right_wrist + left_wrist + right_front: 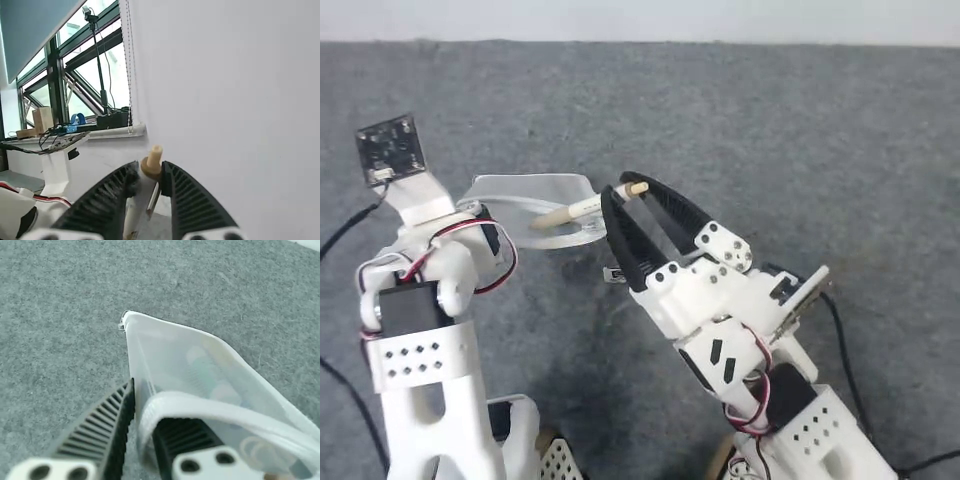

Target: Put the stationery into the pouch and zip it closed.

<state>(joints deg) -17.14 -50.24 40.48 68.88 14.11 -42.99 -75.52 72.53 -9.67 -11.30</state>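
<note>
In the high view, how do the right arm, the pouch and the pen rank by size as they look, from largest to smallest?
1. right arm, clearly the largest
2. pouch
3. pen, long but thin, so the smallest in area

the clear pouch (200, 365) has its mouth open, its white-edged rim pinched in the left gripper (142, 405), with pale items blurred inside. a cream pen (582, 208) with a tan end slants into the mouth, clamped in the right gripper (625, 190).
</note>
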